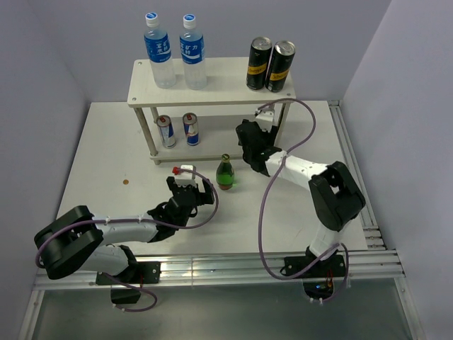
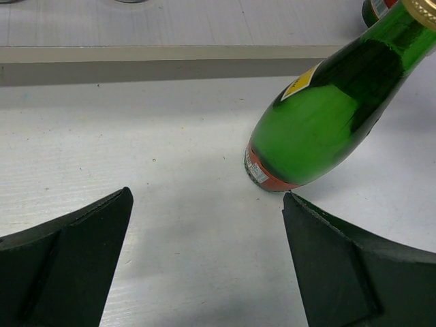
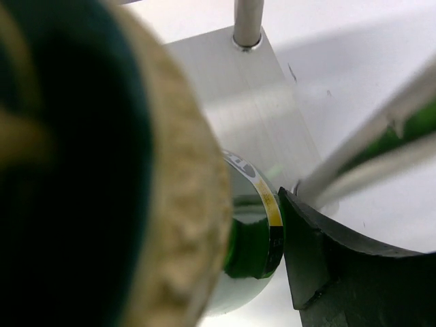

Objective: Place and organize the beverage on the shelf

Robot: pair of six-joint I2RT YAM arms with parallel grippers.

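The shelf [image 1: 226, 78] stands at the back with two water bottles [image 1: 173, 53] and two black-gold cans [image 1: 270, 65] on its top board and two small cans [image 1: 178, 129] on the lower board. A green bottle [image 1: 225, 173] with a gold cap stands upright on the table in front of it. My left gripper [image 1: 195, 183] is open and empty just left of it; in the left wrist view [image 2: 207, 194] the bottle [image 2: 320, 122] stands ahead to the right, its base by my right fingertip. My right gripper [image 1: 249, 145] is at the shelf's lower right, shut on a second green bottle [image 3: 255, 245].
The shelf's lower board [image 3: 252, 102] and a thin leg [image 3: 248, 20] lie just past the right gripper. The second bottle's base shows in the left wrist view [image 2: 373, 8]. A cable [image 1: 265, 212] loops over the table by the right arm. Walls close in the table.
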